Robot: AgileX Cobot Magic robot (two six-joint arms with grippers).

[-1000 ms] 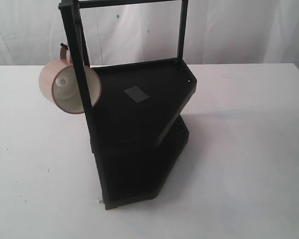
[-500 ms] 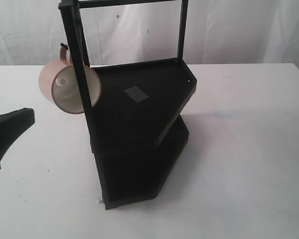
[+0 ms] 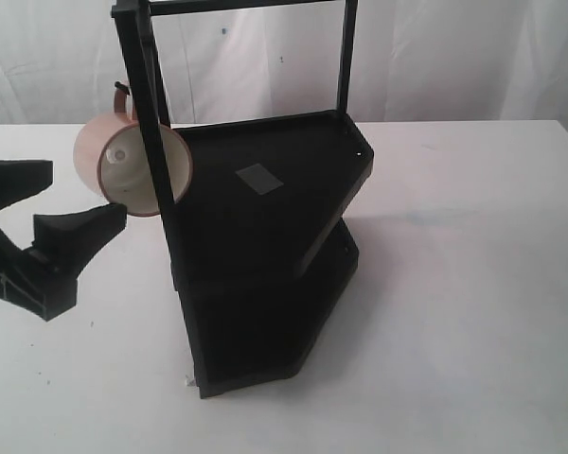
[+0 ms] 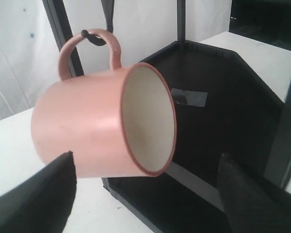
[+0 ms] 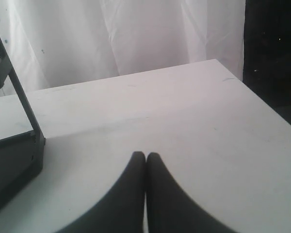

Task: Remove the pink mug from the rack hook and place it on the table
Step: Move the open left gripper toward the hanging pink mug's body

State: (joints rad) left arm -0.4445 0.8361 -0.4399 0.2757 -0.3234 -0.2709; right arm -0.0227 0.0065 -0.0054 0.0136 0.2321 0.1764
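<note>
A large white table (image 3: 473, 312) is shown in front of a white curtain (image 3: 435, 57). A tall black two-shelf rack (image 3: 265, 246) is set on the table, a little left of the middle of the exterior view. A small grey square patch (image 3: 257, 178) is stuck on the upper shelf (image 3: 303, 161).

The pink mug (image 3: 114, 161) is hung by its loop handle on the rack hook (image 4: 88, 35), a thin black upturned peg on the rack's left post (image 3: 137, 104). The mug is tipped onto its side, well above the tabletop. Its cream-white inside is turned toward the exterior camera and is partly crossed by the post in that view.

The left gripper (image 3: 85, 194) is held to the left of the rack, just beside the mug and slightly below it. Its two black fingers are spread wide apart, and nothing is gripped between them. In the left wrist view one fingertip (image 4: 53, 189) is seen under the mug's base end, and the other is seen beyond the rim, over the shelf. Whether the nearer fingertip touches the mug cannot be told.

The right gripper (image 5: 145, 158) is seen only in the right wrist view. Its two dark fingers are pressed together with nothing between them, above bare tabletop, with a corner of the rack nearby.
</note>
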